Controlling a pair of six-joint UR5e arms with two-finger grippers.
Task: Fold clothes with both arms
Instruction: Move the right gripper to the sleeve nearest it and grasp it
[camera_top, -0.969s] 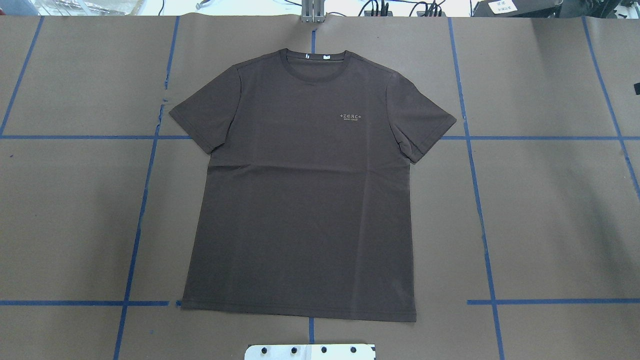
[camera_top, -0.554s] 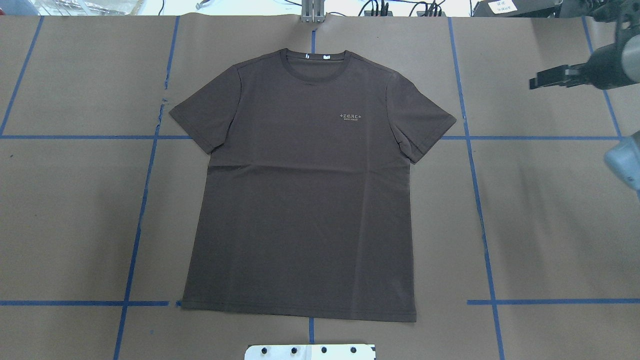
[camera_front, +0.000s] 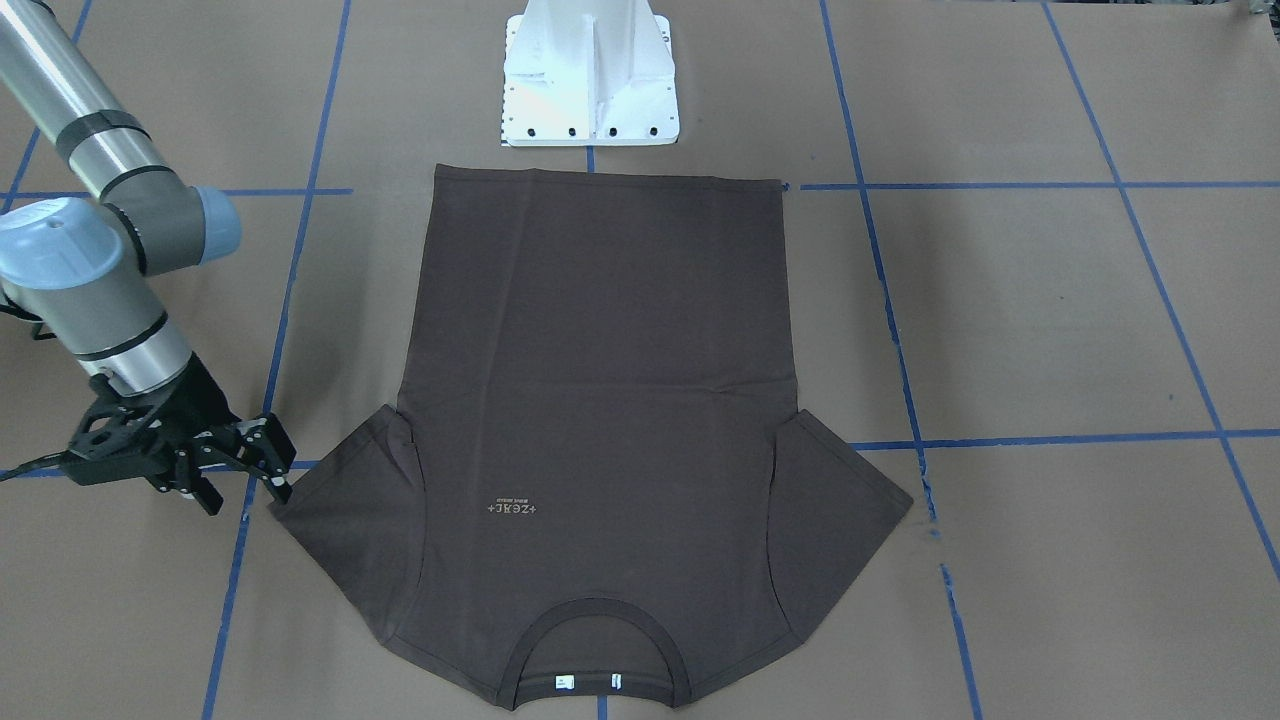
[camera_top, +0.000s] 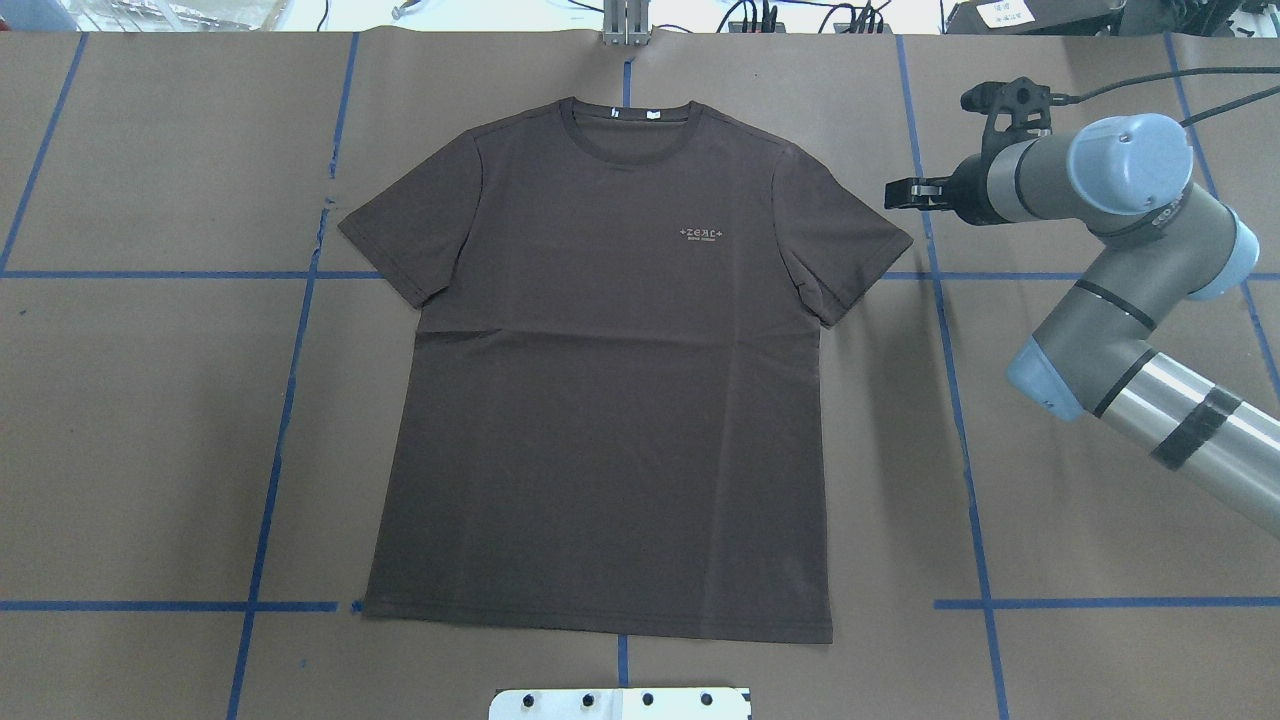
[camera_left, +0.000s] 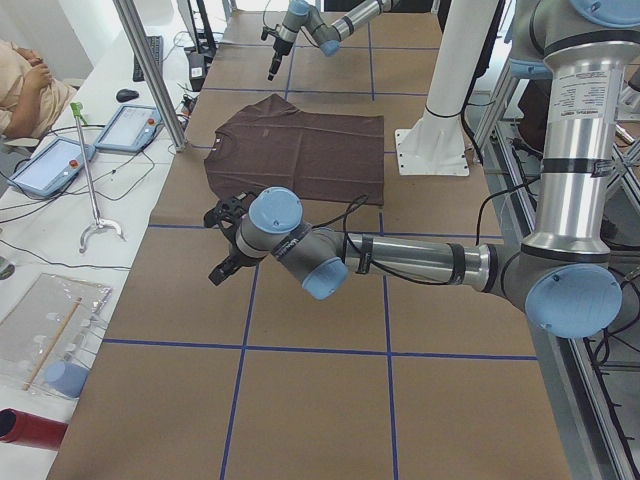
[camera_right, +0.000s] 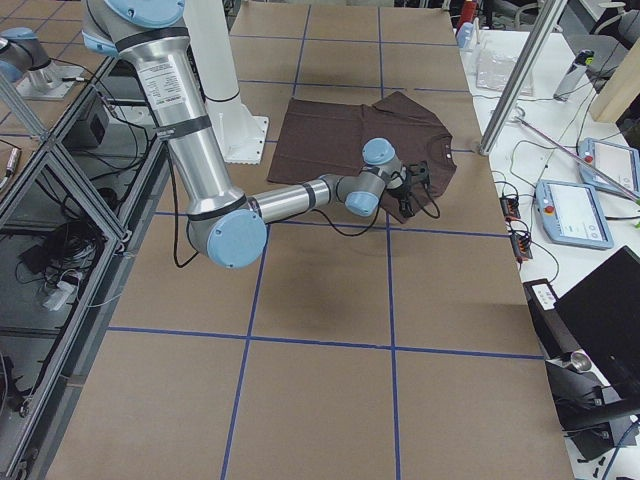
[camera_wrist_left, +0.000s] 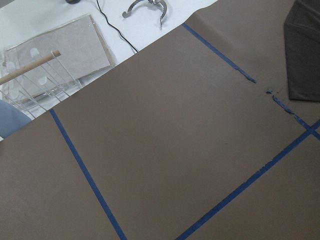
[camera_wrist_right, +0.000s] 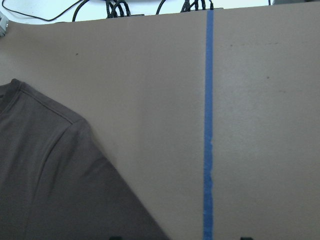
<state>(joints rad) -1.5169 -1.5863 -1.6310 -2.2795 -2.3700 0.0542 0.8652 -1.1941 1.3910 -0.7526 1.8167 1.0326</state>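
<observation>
One dark brown short-sleeved T-shirt (camera_top: 600, 400) lies flat, front up, on the brown-paper table with its blue tape grid (camera_top: 1100, 450); hem just beside the white base pedestal (camera_front: 590, 70), collar on the far side; probably spread this way so each arm can reach a sleeve from its own side. Right arm's black two-finger gripper (camera_top: 893, 192) hovers just beside the near sleeve tip (camera_top: 880, 240); fingers spread, holding nothing; elbow folded, wrist turned so the tool points at the shirt. Left arm's black gripper (camera_left: 222, 265) is over bare paper, well apart from the other sleeve; only a side view shows it, so spread or closed: cannot tell. No fold made yet; judged step: approach.
</observation>
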